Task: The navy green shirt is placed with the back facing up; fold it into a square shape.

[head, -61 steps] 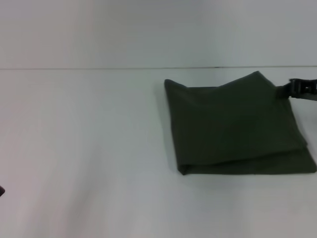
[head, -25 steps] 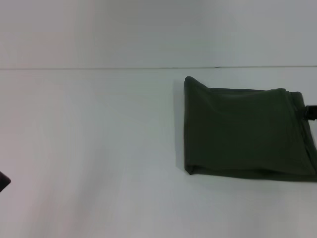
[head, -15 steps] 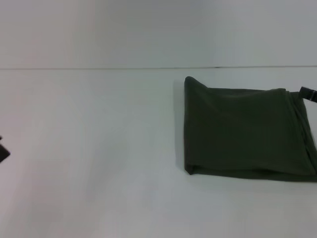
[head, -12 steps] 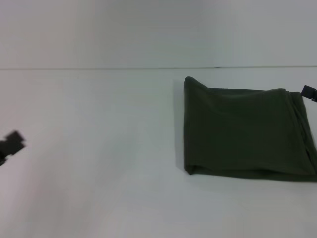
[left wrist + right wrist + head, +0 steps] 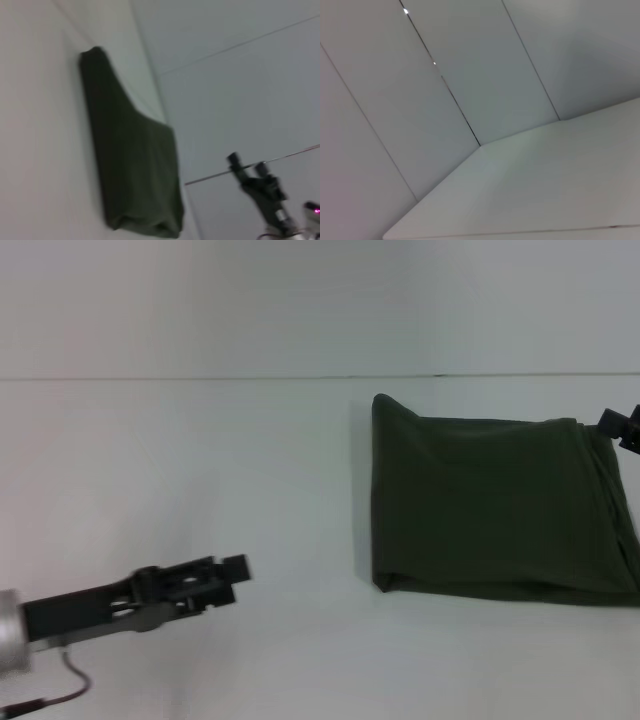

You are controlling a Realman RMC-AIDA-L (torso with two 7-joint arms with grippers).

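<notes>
White desk (image 5: 250, 660) fills the scene, with a pale wall behind it meeting the desk along a thin horizontal seam. On the desk lies the navy green shirt (image 5: 495, 505), already folded into a compact, nearly square bundle with its plain side up. No lettering is visible. Its far left corner rises in a small peak, and a thick folded edge runs along the near side.

The left gripper (image 5: 225, 575) reaches over the desk on a dark arm that ends in a silver cuff. Its fingertips point toward the shirt. Bare desk separates it from the bundle, which lies ahead of it and off to its right, well apart. Its fingers are spread.

The right gripper (image 5: 622, 426) shows only as a small dark tip at the shirt's far right corner, just beside the cloth. Contact cannot be confirmed. The left wrist view shows the right gripper (image 5: 248, 169) clear of the shirt (image 5: 132, 160), with two fingertips standing slightly apart and nothing between them. The right wrist view shows only wall panels and bare desk.

The bundle is a little wider from side to side than from front to back. The right gripper is much the nearer arm. The left gripper would have to cross the bare desk toward the shirt's left edge to straighten it. The folding looks almost finished.
</notes>
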